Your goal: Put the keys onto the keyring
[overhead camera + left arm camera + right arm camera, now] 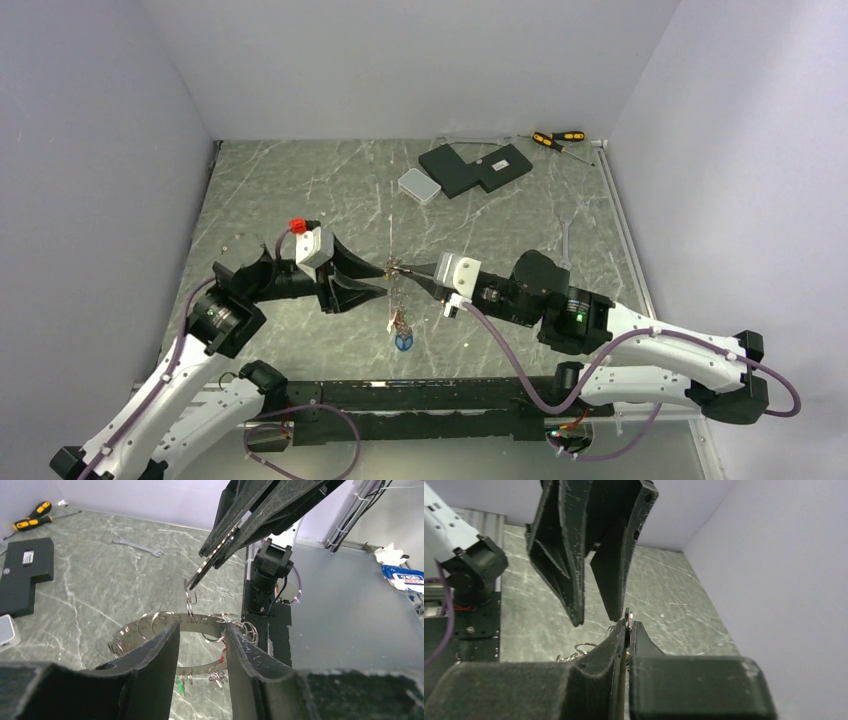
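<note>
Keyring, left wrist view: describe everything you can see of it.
The keyring is a wide, flat, shiny silver metal band with small holes round its rim. Several holes carry thin wire loops, and small keys dangle beneath. It hangs tilted in mid-air from one small loop pinched in the shut right claw. The open left claw straddles its near edge; whether it touches can't be told.

The cell holds two arms, with one left end effector (384, 278) and one right end effector (400, 268). There is one table (280, 200), one black L-shaped box (475, 168), one small white box (419, 185), two screwdrivers (568, 136) and one wrench (137, 546). There is one keyring (127, 632) and at least four small wire rings (160, 620). Two keys are countable: one green-headed key (178, 685) and one blue-headed key (402, 341). Any others cannot be separated.
</note>
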